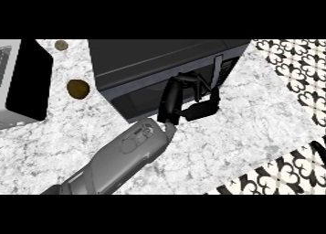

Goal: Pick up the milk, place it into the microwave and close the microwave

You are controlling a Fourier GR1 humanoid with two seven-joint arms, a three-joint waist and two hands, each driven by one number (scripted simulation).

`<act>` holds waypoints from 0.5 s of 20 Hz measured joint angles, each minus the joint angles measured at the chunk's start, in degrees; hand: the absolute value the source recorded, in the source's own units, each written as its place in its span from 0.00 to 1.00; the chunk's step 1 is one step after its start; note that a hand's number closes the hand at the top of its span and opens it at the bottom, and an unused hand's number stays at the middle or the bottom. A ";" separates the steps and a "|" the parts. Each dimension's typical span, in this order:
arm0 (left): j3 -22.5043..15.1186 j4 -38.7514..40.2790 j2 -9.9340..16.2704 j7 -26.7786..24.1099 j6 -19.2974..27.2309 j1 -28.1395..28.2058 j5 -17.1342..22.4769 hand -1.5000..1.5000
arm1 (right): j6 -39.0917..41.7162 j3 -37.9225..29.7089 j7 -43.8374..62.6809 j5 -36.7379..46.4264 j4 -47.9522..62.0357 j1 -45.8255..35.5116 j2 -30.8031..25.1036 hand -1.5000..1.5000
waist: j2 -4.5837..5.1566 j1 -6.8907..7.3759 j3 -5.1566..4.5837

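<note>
Nearest the counter's front edge, a smooth grey forearm [118, 157] comes up on a slant from the lower left, rounded panels along its casing. Counter [253, 114] is pale grey-white stone with mottled veining, matte; its right edge cuts diagonally against a floor [307, 68] tiled in a bold black-and-white curling motif. Further in, the left hand [181, 101], black and glossy, rests against the dark front face of the microwave [158, 57]: fingers long and clearly bent, curling over to the right, thumb spread off to the right, nothing gripped that I can see. A thin grey vertical strip [218, 68] sits just right of the fingertips. The microwave is a boxy black shell with a flat top near the back edge. The milk is not visible from here; I cannot tell where it is. Toward the left edge sit a brown, rounded lump [77, 89], a white boxy appliance [3, 82] with a black side, and a smaller brown disc [60, 45] at the back.
</note>
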 measured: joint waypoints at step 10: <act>0.02 0.91 -0.01 -4.18 1.33 0.10 3.06 1.00 | 1.24 -1.55 1.78 -3.48 -3.32 -0.12 -2.21 0.00 | -0.11 -0.96 0.08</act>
